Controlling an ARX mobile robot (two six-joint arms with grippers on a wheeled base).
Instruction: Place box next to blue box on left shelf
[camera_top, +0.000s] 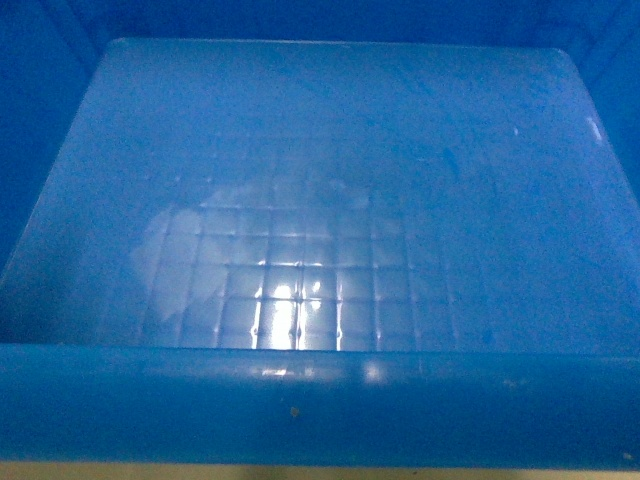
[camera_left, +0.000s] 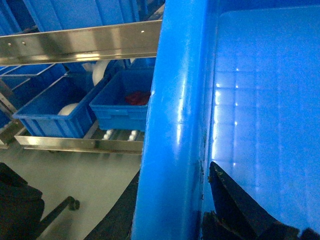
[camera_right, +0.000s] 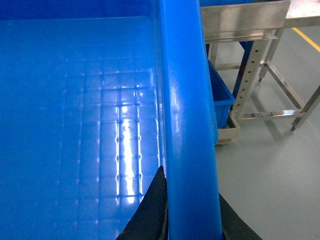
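The box (camera_top: 320, 200) fills the head view, showing its grid-embossed floor and its near rim (camera_top: 300, 405) with a small brown speck. My left gripper (camera_left: 172, 192) is shut on the box's left rim, with one black finger (camera_left: 235, 205) inside the wall and the other outside. On the right rim, my right gripper (camera_right: 191, 202) is shut the same way, its inner finger (camera_right: 150, 215) against the wall. Beyond the left rim, the left shelf (camera_left: 120, 135) shows white rollers and carries two blue crates, one holding something red (camera_left: 122, 107) and one holding a white object (camera_left: 52, 112).
A steel rack beam (camera_left: 80, 42) crosses above the shelf crates, with more blue crates behind it. A dark wheeled part (camera_left: 65, 206) stands on the grey floor to the left. To the right are a steel frame (camera_right: 250, 75), a low blue crate (camera_right: 222, 95) and a yellow floor line (camera_right: 307, 37).
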